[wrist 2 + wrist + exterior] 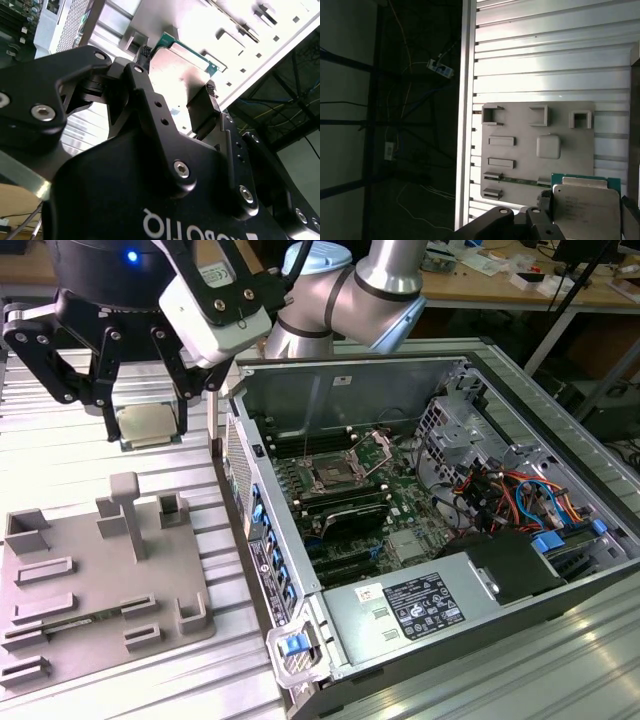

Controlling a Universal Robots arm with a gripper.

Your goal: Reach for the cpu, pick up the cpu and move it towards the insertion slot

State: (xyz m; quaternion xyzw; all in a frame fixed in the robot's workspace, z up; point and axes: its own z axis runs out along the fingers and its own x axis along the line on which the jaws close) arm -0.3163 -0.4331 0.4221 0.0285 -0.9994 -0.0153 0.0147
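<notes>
In the exterior view the cpu (146, 412), a silvery square chip with a green rim, hangs above the slatted table between the black fingers of my gripper (148, 426). The gripper is shut on it, one finger on each side edge. Both wrist views show the same grip: the cpu (181, 62) lies between the pads (201, 107), and the cpu (587, 209) hangs over the near edge of the fixture tray. The insertion slot (333, 477), a metal-framed square socket with its lever plate raised, sits on the motherboard inside the open case, to the exterior view's right of the gripper.
The grey fixture tray (95, 575) (520, 150) with raised posts lies below the gripper. The open computer case's wall (240, 455) stands between gripper and socket. A power supply (420, 605) and cables (510, 500) fill the case's right part. The table's edge (466, 100) drops off to a dark floor.
</notes>
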